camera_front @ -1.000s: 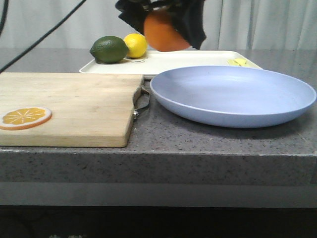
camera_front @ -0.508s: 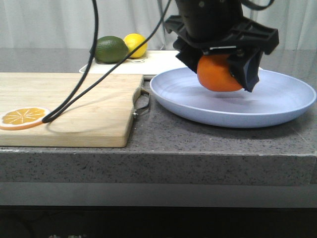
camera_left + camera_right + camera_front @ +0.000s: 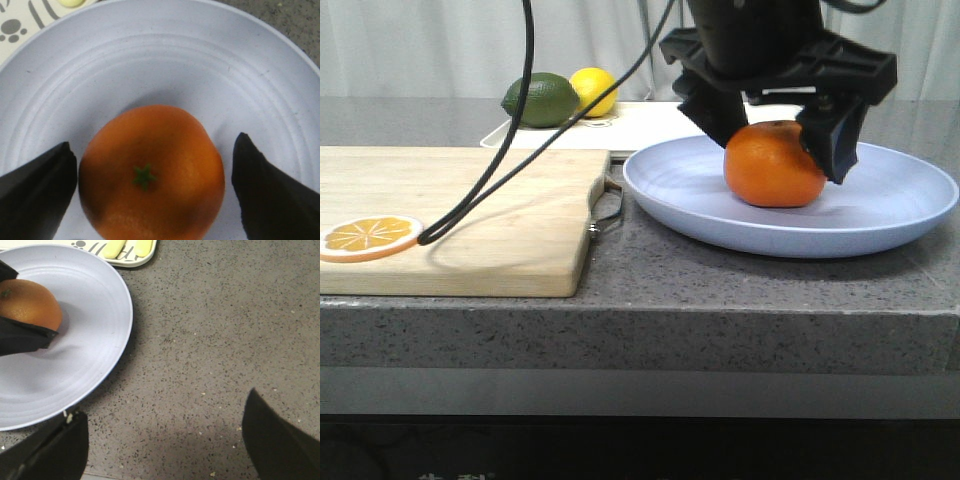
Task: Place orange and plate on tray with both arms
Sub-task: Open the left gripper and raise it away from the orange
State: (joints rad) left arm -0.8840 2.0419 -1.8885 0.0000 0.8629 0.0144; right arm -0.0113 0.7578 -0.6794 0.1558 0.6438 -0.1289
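The orange [image 3: 775,165] rests on the lavender-blue plate [image 3: 880,215], stem dimple up. My left gripper [image 3: 777,150] hangs over it, open, with one finger on each side and a little gap to the fruit. In the left wrist view the orange [image 3: 150,172] sits between the fingers of the left gripper [image 3: 152,150] on the plate [image 3: 160,65]. The off-white tray [image 3: 650,125] lies behind the plate. My right gripper [image 3: 165,405] is open and empty over bare counter beside the plate [image 3: 85,340]; the orange [image 3: 27,302] shows there too.
A wooden cutting board [image 3: 460,210] with an orange slice [image 3: 370,235] lies left of the plate. A lime [image 3: 540,98] and a lemon [image 3: 595,90] sit at the tray's far left. A black cable [image 3: 490,170] drapes over the board. Yellow pieces [image 3: 125,247] lie on the tray's corner.
My left gripper came down from above the tray with the orange, set it on the plate and opened. The orange now rests on the plate.
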